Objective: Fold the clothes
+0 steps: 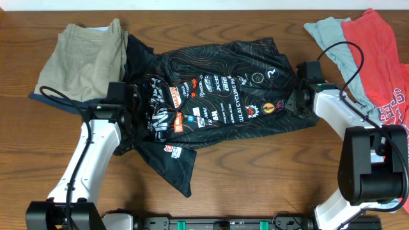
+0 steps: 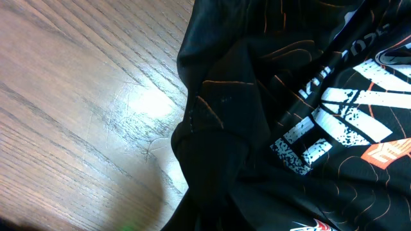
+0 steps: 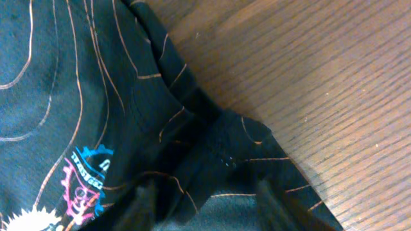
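Observation:
The black jersey (image 1: 223, 89), with orange contour lines and sponsor logos, lies spread across the table's middle, and one sleeve trails toward the front edge (image 1: 179, 169). My left gripper (image 1: 139, 107) is at its bunched left edge. In the left wrist view the black fabric (image 2: 257, 128) rises right up to the jaws, which are hidden in it and look shut on it. My right gripper (image 1: 295, 99) is at the jersey's right edge. In the right wrist view its two blurred fingers (image 3: 205, 202) stand apart on either side of a fold of the jersey (image 3: 96, 96).
Khaki shorts (image 1: 83, 54) lie at the back left over a navy garment (image 1: 39, 97), touching the jersey's left side. A grey T-shirt (image 1: 332, 38) and a red T-shirt (image 1: 377, 57) lie at the back right. Bare wood (image 1: 255, 166) shows in front of the jersey.

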You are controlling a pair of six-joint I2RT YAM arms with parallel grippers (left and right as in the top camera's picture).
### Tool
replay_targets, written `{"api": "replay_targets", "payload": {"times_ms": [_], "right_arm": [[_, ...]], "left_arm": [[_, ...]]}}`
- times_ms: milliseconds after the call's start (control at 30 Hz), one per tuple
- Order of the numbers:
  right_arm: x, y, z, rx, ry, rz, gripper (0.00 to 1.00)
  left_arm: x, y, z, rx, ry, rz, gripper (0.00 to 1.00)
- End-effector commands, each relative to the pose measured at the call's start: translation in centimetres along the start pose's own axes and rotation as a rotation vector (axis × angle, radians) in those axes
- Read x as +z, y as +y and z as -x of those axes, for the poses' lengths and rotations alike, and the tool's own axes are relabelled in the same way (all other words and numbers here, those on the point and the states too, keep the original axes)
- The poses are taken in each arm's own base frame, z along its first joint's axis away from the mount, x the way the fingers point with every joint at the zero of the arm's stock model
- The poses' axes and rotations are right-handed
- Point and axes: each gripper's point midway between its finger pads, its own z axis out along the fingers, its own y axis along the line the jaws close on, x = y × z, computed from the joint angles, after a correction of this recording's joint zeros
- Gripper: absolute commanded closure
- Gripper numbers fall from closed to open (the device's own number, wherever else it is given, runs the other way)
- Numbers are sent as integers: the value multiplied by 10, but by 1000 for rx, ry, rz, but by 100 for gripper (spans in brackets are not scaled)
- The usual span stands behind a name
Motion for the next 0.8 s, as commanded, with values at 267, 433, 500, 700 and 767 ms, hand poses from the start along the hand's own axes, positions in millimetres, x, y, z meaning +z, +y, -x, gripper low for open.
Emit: {"api": "replay_targets", "payload": {"times_ms": [267,433,500,700,767], "right_arm": [[4,-6,3,16,-9,-18,75],[4,-5,3,17,-12,-17,62],[5,-6,2,16,-11,-17,63],[9,-6,0,19,-20,-11,66],[10,-6,0,19,-23,-10,70]], "left_arm": [[-6,1,7,7,-32,4,94],[-6,1,8,7,-33,4,94],[-6,1,8,7,-33,4,94],[-6,1,8,7,-33,4,93],[-6,1,8,7,-35,3,93]]}}
